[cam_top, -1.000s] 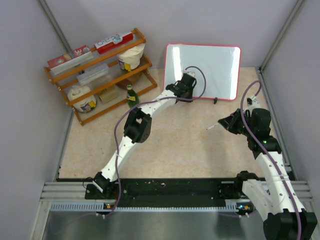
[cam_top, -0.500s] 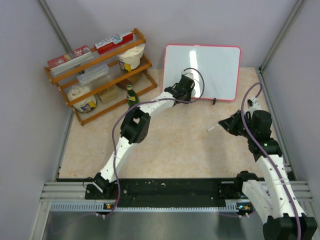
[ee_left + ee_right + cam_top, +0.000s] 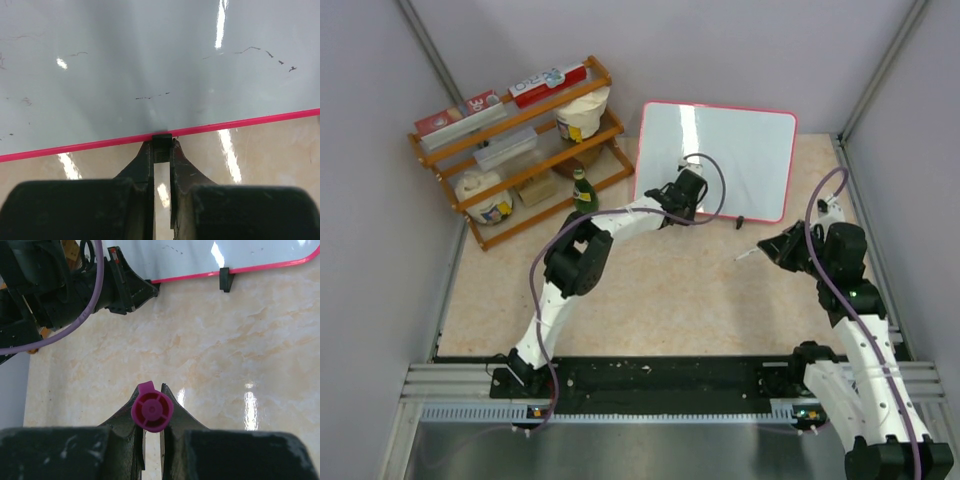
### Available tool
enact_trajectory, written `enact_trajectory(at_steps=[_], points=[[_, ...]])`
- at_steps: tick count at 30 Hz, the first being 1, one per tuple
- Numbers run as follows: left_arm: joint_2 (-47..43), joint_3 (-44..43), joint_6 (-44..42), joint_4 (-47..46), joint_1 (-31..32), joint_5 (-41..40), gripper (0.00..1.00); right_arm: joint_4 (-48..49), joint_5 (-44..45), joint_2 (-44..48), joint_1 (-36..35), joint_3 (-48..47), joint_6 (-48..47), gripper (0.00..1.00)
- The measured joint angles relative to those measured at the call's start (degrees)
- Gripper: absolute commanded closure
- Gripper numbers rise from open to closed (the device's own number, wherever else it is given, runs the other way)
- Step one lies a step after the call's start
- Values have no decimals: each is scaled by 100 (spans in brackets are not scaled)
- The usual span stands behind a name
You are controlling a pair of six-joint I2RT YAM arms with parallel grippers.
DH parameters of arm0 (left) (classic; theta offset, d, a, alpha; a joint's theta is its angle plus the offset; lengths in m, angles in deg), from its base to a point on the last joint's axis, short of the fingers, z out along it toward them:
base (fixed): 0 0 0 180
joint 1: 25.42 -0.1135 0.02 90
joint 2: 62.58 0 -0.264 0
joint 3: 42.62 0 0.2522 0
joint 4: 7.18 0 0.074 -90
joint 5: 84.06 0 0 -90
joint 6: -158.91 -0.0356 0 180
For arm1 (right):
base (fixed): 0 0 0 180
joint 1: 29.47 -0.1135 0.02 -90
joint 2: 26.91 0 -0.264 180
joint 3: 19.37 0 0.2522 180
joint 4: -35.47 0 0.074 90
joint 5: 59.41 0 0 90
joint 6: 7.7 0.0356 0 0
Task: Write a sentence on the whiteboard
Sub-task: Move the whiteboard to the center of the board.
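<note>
Beige marbled tabletop (image 3: pixel 670 300), fenced by grey walls, carries the large glossy whiteboard (image 3: pixel 740 150) with its thin pink frame. The whiteboard is propped at the far side, right of an orange wooden rack (image 3: pixel 520 140). Faint dark marks streak its face. The left gripper (image 3: pixel 161 146) is pinched on the whiteboard's bottom edge. The right gripper (image 3: pixel 153 390), well apart toward the right wall, clamps a magenta marker (image 3: pixel 152 413) above the tabletop.

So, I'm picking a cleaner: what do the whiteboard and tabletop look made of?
The whiteboard: glossy white coated surface, perhaps melamine, given sharp lamp glints; pink rim looks plastic. The tabletop: beige marble-patterned, polished, reflecting lights; stone or laminate, cannot tell.
</note>
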Motion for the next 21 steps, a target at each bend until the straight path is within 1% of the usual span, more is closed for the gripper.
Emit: enact_trajectory(at_steps=[4, 9, 13, 21], points=[[-337, 507, 155, -7, 81, -7, 100, -2, -2, 55, 0, 0, 35, 100], [-1003, 1541, 426, -146, 216, -2, 100, -4, -17, 63, 0, 2, 39, 100], [-1443, 2205, 695, -236, 389, -70, 100, -13, -42, 68, 0, 2, 44, 100], [-2039, 3099, 1272, -317, 890, -485, 100, -85, -98, 251, 0, 155, 101, 100]])
